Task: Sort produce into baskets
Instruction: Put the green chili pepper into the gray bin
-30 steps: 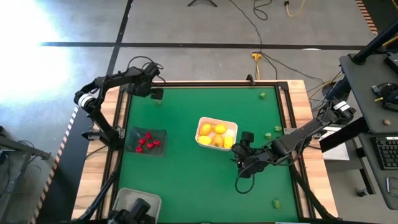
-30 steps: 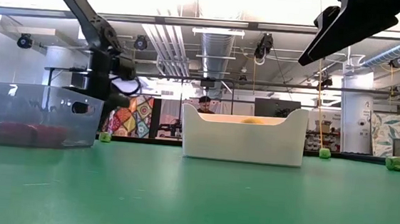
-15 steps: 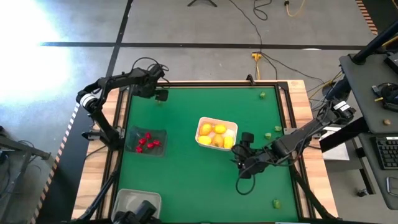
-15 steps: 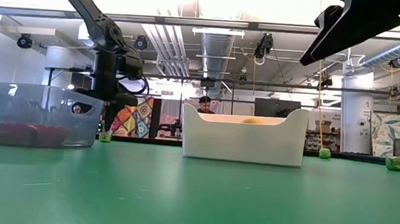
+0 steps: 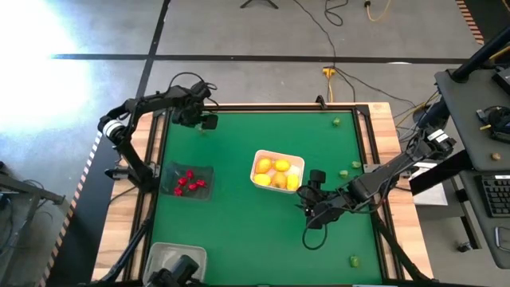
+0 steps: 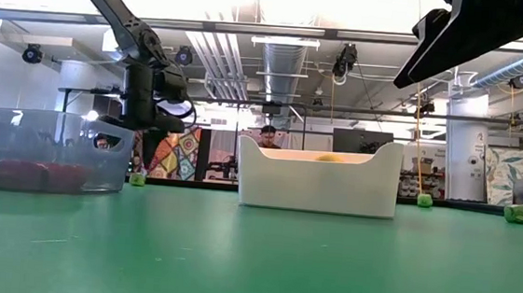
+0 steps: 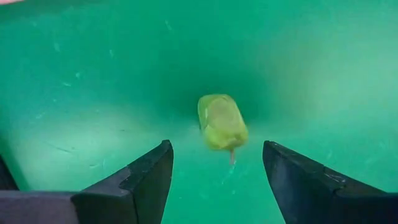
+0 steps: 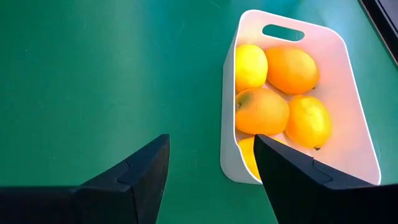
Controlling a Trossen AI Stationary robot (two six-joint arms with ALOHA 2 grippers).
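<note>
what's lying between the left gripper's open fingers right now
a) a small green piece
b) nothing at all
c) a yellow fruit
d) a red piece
a: the left wrist view shows a small green piece lying on the green table, framed by the spread fingers of the left gripper, which do not touch it.

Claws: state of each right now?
Left claw: open, empty, over a small green produce piece on the green mat.
Right claw: open, empty, beside the opaque white tub.

White basket [image 5: 297,162] of yellow-orange fruit [image 5: 273,172] sits mid-mat [image 5: 239,223].
</note>
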